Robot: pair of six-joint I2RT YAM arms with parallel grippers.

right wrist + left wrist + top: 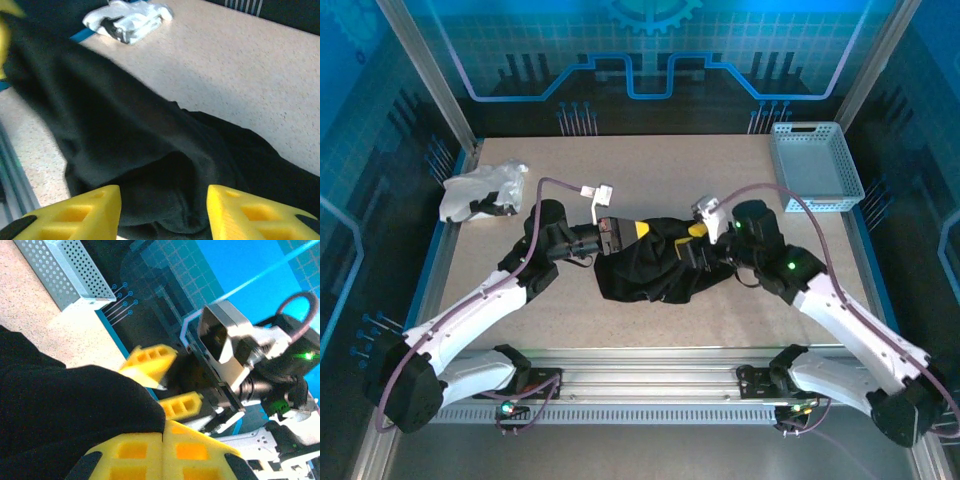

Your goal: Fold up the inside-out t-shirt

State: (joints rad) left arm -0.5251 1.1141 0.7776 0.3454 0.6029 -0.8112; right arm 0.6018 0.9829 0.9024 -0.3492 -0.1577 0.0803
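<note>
A black t-shirt (pixel 655 268) is lying bunched in a rumpled band at the middle of the table (pixel 700 165), its long axis running from the left edge toward the right edge. The left tool (pixel 163 430) is clamping the shirt's left end with its yellow fingers pressed together, while the right tool (pixel 164 190) is hovering over the right end, fingers standing apart and gripping nothing. A pale blue perforated basket (pixel 807 127) is sitting at the far right corner, its bare floor showing, and a crumpled white plastic bag is lying at the far left corner.
</note>
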